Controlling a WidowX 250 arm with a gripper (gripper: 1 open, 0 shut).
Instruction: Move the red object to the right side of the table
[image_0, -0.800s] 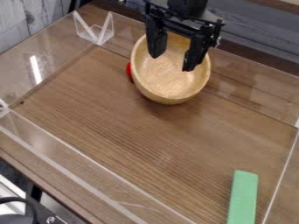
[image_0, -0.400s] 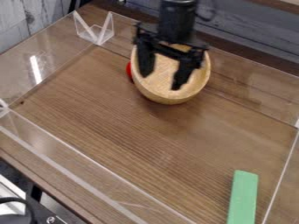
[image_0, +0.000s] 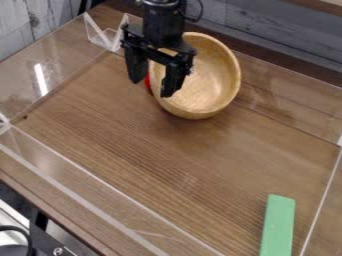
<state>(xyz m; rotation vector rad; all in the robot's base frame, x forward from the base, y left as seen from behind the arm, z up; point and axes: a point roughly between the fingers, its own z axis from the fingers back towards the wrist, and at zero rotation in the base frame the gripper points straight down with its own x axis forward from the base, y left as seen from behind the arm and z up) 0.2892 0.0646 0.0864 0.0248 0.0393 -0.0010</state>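
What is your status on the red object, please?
Gripper open, over the bowl's left edge. Red object mostly hidden, not visibly held. Bowl close beside it, possibly in the way.

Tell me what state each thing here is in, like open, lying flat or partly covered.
Robot gripper: open, fingers apart, above the left edge of the bowl.
Wooden bowl: uncovered on top, partly hidden by the gripper.
Red toy: mostly hidden behind the gripper, beside the bowl.
Green bar: lying flat, nothing on it.
Table: bare in front of the bowl.
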